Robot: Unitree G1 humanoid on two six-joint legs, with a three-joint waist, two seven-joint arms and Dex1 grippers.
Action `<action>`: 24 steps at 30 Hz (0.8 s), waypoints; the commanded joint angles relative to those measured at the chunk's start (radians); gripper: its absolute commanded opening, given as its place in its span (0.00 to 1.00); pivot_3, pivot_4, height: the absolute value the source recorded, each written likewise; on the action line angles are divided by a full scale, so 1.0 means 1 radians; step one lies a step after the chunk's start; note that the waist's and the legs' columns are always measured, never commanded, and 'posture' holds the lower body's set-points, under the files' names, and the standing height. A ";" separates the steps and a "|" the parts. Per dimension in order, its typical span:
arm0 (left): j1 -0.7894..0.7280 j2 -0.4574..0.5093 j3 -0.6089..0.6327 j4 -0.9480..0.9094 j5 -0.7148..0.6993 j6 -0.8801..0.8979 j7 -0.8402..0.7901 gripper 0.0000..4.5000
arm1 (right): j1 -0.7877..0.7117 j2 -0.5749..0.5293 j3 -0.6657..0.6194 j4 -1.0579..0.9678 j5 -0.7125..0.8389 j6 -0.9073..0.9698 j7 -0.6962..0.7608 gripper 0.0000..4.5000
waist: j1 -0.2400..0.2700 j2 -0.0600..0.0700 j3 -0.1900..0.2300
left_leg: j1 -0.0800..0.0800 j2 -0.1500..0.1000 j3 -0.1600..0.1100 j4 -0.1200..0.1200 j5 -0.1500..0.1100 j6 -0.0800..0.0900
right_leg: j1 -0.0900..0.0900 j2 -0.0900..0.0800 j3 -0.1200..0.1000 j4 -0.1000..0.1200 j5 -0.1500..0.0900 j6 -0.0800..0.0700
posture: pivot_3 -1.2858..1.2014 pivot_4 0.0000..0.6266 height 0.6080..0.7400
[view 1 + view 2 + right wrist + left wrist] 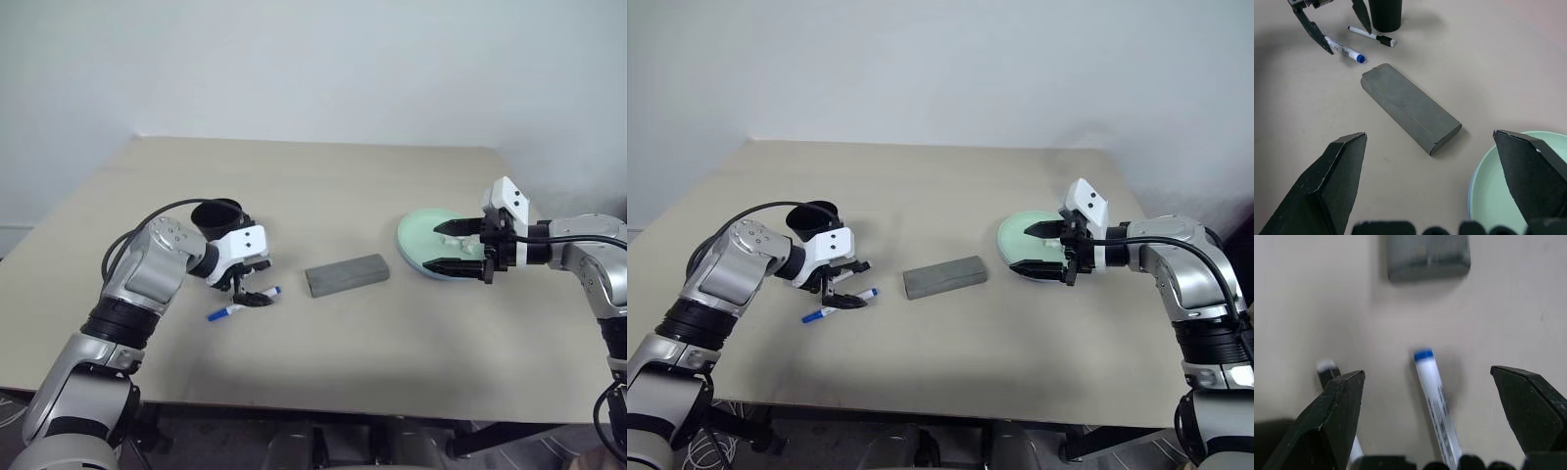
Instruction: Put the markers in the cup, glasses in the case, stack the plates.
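- The left gripper (pixel 253 290) hangs over the two markers, fingers spread wide and holding nothing; in the left wrist view the blue marker (pixel 1434 399) lies on the table between the fingers.
- The black-capped marker (pixel 1373 36) lies beside it, just in front of the cup (pixel 217 216).
- The closed grey case (pixel 347 274) rests flat mid-table, well apart from both grippers.
- The right gripper (pixel 460 248) is also wide open and empty, poised at the rim of the mint green plate (pixel 1019 235); a thin blue edge under it may be the second plate.
- The table (pixel 323 186) is pale beige, set against a plain whitish wall (pixel 313 69).
- The blue marker's barrel carries print, too blurred to read.
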 commanded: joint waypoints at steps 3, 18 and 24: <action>0.012 0.015 0.001 0.043 0.009 -0.069 0.025 0.99 | -0.010 -0.006 -0.019 -0.031 0.009 -0.004 -0.004 1.00 | 0.001 0.000 0.000 | 0.000 0.000 0.000 0.000 0.000 0.000 | -0.001 -0.004 -0.003 0.000 0.000 0.000 | 0.52 0.00 0.94; 0.050 0.011 0.006 0.043 -0.018 -0.092 0.010 0.02 | -0.016 -0.009 -0.019 -0.032 0.009 0.003 -0.002 1.00 | 0.000 0.001 0.000 | 0.002 0.001 0.000 0.000 -0.002 0.004 | 0.001 -0.008 -0.014 -0.001 0.000 0.000 | 0.52 0.00 0.94; -0.012 -0.036 0.106 -0.040 -0.173 0.011 -0.019 0.02 | -0.020 -0.009 -0.017 -0.032 0.009 0.005 0.000 1.00 | 0.002 0.000 0.000 | 0.001 0.001 0.000 0.000 -0.001 0.002 | 0.000 -0.009 -0.014 -0.001 0.000 0.000 | 0.52 0.00 0.94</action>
